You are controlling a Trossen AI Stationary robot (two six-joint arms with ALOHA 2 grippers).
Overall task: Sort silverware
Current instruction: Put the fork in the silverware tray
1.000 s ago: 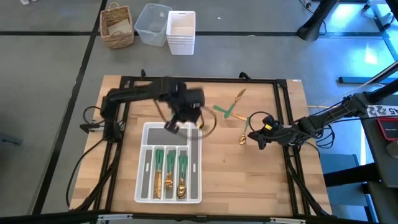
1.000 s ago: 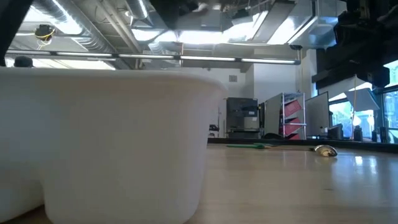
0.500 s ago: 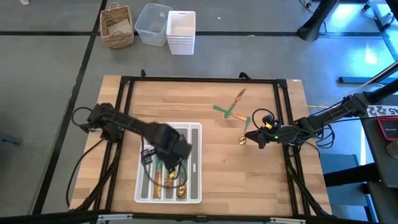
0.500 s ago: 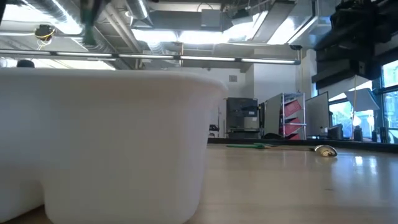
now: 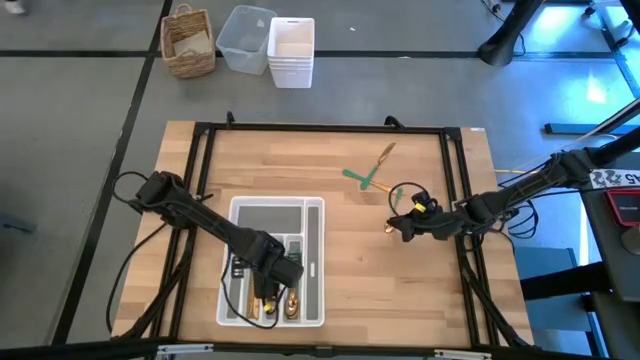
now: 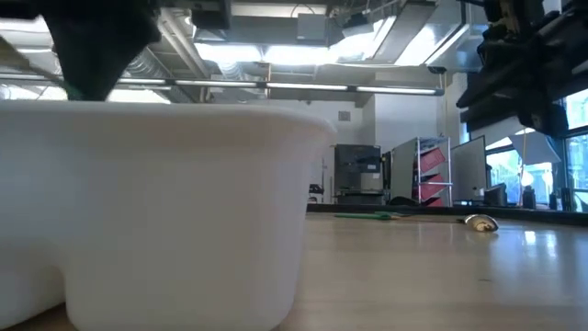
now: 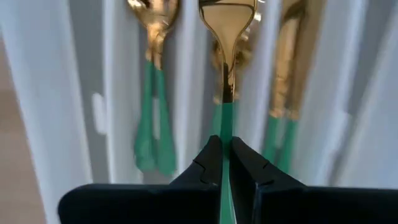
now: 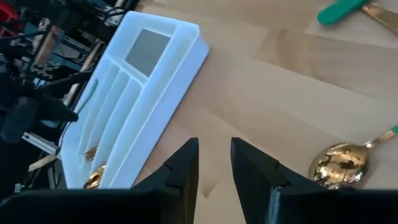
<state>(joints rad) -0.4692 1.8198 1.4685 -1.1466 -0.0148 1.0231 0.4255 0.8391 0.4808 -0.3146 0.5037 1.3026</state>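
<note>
Three slots of the white organizer tray (image 5: 314, 262) already hold gold-headed, green-handled pieces, and your left end effector (image 7: 223, 163) hangs over the middle one, clenched on a fork (image 7: 226, 37) by its handle. Let go too high or skewed and it may bounce into a neighbouring slot. Your right end effector (image 8: 214, 163), fingers parted and empty, sits near a loose spoon (image 8: 341, 165) on the tabletop (image 5: 350, 270); approach carelessly and you'll nudge it away.

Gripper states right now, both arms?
Left gripper: closed on a gold-headed, green-handled fork, over the white organizer tray.
Right gripper: open, empty, near a loose gold spoon on the wooden table.
</note>
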